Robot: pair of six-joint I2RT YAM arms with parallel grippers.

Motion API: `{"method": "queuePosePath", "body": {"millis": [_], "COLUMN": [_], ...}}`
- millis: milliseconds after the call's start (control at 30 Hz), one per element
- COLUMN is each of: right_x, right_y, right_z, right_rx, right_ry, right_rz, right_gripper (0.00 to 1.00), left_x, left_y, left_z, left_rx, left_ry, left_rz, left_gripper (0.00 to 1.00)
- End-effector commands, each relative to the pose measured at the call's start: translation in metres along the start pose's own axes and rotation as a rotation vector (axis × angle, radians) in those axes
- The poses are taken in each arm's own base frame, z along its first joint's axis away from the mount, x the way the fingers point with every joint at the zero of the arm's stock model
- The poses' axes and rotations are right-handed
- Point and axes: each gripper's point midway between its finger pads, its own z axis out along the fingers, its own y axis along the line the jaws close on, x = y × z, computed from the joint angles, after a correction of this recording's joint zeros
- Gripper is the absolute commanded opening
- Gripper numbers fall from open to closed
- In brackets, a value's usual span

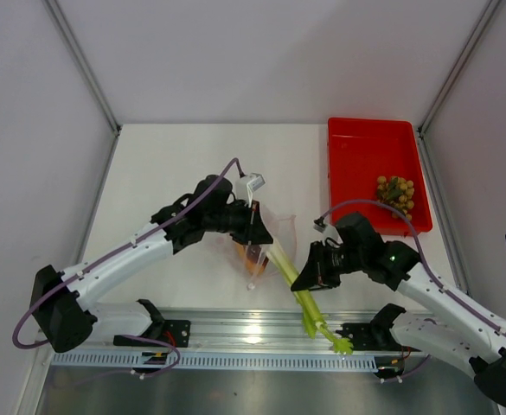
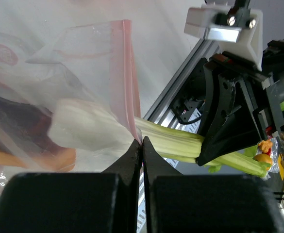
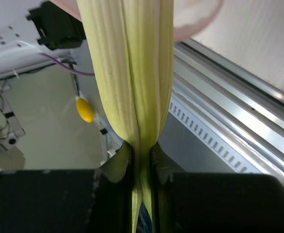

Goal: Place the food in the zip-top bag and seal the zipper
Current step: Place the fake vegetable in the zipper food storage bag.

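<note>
My left gripper (image 1: pixel 254 226) (image 2: pixel 142 141) is shut on the pink-red zipper (image 2: pixel 127 73) edge of the clear zip-top bag (image 1: pixel 274 232) (image 2: pixel 59 58), holding its mouth up. Inside the bag lies the orange-skinned dark-red wedge (image 1: pixel 253 259) (image 2: pixel 20 126). The long leek-like stalk (image 1: pixel 309 303) (image 2: pixel 180 143) (image 3: pixel 132 73) has its white end inside the bag mouth, and its green end reaches over the front rail. My right gripper (image 1: pixel 309 272) (image 3: pixel 142 148) is shut on the stalk's middle. The grapes (image 1: pixel 397 192) sit in the red tray.
The red tray (image 1: pixel 348 164) stands at the back right. An aluminium rail (image 1: pixel 235 324) runs along the table's near edge between the arm bases. Enclosure posts and white walls border the table on both sides.
</note>
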Motion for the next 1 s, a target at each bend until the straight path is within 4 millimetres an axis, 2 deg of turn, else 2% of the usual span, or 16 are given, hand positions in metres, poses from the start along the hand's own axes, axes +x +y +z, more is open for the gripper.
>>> {"method": "queuePosePath", "body": {"millis": [0, 200, 367, 567, 600, 667, 700, 833, 867, 900, 967], "right_x": [-0.033, -0.064, -0.089, -0.125, -0.131, -0.136, -0.139, -0.148, -0.154, -0.154, -0.156], "right_y": [0.054, 0.082, 0.084, 0.064, 0.056, 0.050, 0.040, 0.020, 0.021, 0.020, 0.018], "right_z": [-0.010, -0.003, 0.017, 0.033, 0.040, 0.047, 0.053, 0.061, 0.061, 0.062, 0.065], "right_rx": [-0.144, -0.218, -0.206, -0.062, -0.024, -0.006, 0.028, 0.099, 0.095, 0.087, 0.083], "right_ry": [-0.109, -0.183, -0.205, -0.309, -0.317, -0.316, -0.308, -0.335, -0.369, -0.373, -0.378], "right_rz": [-0.054, 0.008, 0.019, -0.065, -0.093, -0.133, -0.167, -0.242, -0.263, -0.275, -0.295], "right_gripper": [0.00, 0.00, 0.00, 0.00, 0.01, 0.02, 0.02, 0.04, 0.04, 0.10, 0.32], "left_x": [-0.003, 0.002, 0.002, 0.008, 0.010, 0.012, 0.011, 0.016, 0.016, 0.016, 0.015], "left_y": [-0.019, -0.026, -0.035, -0.040, -0.041, -0.041, -0.044, -0.045, -0.046, -0.047, -0.049], "left_z": [-0.004, -0.004, -0.009, -0.013, -0.014, -0.016, -0.019, -0.025, -0.026, -0.027, -0.028], "left_rx": [0.072, 0.100, 0.123, 0.139, 0.142, 0.140, 0.145, 0.145, 0.149, 0.155, 0.165], "left_ry": [-0.032, -0.038, -0.042, -0.031, -0.028, -0.022, -0.027, -0.022, -0.024, -0.027, -0.031], "left_rz": [0.046, 0.042, 0.049, 0.039, 0.040, 0.035, 0.041, 0.032, 0.031, 0.027, 0.026], "left_gripper": [0.00, 0.01, 0.01, 0.01, 0.01, 0.01, 0.01, 0.01, 0.01, 0.01, 0.00]}}
